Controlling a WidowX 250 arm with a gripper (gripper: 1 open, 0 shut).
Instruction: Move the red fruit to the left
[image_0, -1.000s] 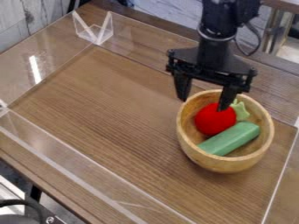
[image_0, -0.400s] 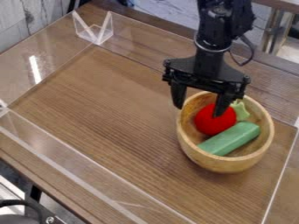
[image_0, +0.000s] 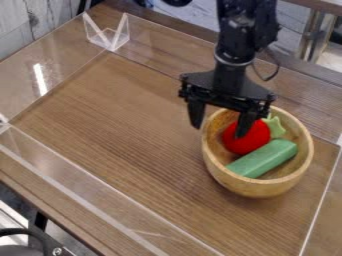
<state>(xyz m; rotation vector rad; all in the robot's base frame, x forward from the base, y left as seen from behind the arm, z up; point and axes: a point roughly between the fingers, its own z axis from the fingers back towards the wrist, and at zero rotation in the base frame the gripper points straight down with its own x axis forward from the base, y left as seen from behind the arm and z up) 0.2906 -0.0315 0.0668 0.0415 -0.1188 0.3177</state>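
Note:
The red fruit (image_0: 245, 139), small, matte and rounded with a green top, lies in the wooden bowl (image_0: 227, 168) at the right of the table. A light-green block (image_0: 269, 159) rests beside it in the bowl. My black gripper (image_0: 225, 120) points straight down with its fingers spread open. It hangs over the bowl's left rim. One fingertip (image_0: 245, 125) is just above the fruit, the other outside the rim. Nothing is held.
The bowl stands on a wood-grain tabletop (image_0: 120, 130) ringed by low clear acrylic walls (image_0: 40, 70). A clear folded stand (image_0: 106, 33) sits at the far left corner. Open table surface stretches left of the bowl.
The gripper has dropped lower and shifted left, further along the bowl's back-left rim. It stays open. Fruit and bowl have not moved.

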